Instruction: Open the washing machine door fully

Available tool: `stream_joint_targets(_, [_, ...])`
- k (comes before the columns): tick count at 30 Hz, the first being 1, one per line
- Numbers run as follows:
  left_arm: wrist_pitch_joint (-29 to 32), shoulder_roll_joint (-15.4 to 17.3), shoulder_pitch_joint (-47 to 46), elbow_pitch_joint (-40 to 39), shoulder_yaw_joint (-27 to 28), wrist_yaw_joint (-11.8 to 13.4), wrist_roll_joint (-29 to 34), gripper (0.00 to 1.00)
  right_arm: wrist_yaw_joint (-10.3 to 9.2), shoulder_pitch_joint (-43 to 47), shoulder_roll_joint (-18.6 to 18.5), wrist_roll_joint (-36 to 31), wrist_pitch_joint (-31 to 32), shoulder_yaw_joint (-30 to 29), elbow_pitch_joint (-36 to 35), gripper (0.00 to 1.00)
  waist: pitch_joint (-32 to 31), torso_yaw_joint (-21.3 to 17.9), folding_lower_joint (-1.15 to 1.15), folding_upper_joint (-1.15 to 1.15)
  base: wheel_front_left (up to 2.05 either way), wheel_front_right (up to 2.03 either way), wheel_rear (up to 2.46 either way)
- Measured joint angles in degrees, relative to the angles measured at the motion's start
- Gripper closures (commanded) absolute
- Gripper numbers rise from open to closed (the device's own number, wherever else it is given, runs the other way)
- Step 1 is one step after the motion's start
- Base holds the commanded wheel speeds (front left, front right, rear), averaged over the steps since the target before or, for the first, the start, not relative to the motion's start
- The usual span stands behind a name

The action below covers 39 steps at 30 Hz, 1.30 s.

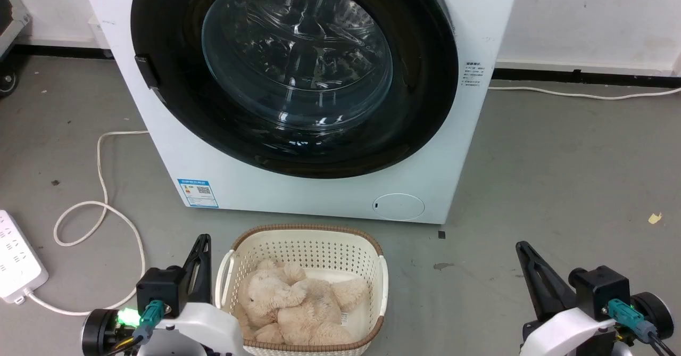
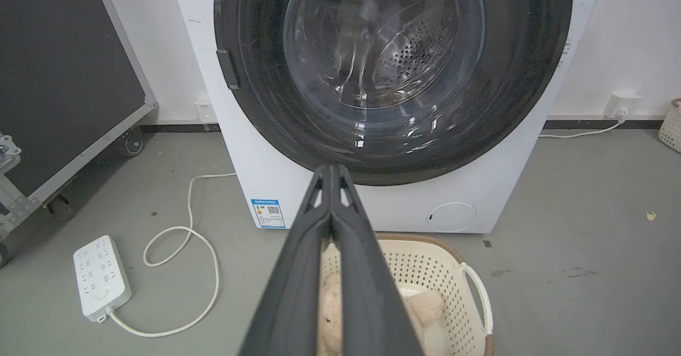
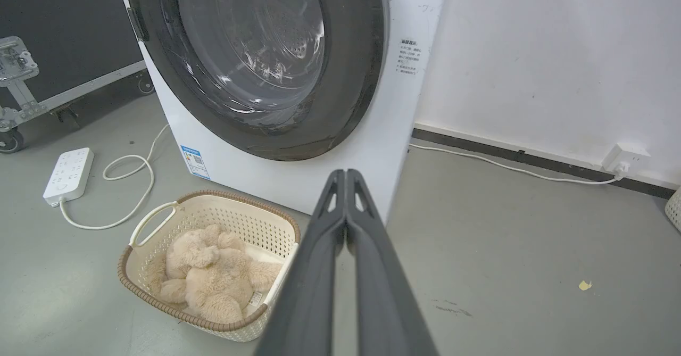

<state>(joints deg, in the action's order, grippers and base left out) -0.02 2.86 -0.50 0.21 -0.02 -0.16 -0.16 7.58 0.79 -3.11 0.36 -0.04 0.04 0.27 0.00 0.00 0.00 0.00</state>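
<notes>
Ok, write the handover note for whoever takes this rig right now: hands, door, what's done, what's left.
Left hand: shut, empty, low beside the basket, not touching the washer.
Right hand: shut, empty, low over the floor on the right.
Washing machine door: closed against the white washer. A dark tab on its left edge is probably the handle.
The basket, holding a plush toy, stands on the floor in front of the washer.
Done: nothing yet.
Left: reach the door, pull it and swing it fully open. The basket may be in the way.
</notes>
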Motion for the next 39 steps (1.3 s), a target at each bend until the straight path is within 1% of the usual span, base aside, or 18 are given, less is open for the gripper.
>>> stream_joint_targets(25, [0.0,0.0,0.0,0.0,0.01,0.0,0.0,1.0,0.0,-0.01,0.0,0.0,0.0,0.0,0.0,1.0,0.0,0.0,0.0,0.0,0.0,0.0,0.0])
stream_joint_targets(26, [0.0,0.0,-0.01,0.01,0.01,-0.01,-0.01,0.0,0.0,0.01,0.0,0.02,-0.01,0.01,0.01,0.0,0.0,0.0,0.0,0.0,0.0,0.0,0.0])
stream_joint_targets(39, [-0.62,0.0,-0.01,0.01,-0.64,0.07,-0.03,0.0,0.01,0.04,0.0,0.31,-0.59,0.0,0.05,0.0,0.18,0.02,0.0,0.0,0.0,0.0,0.0])
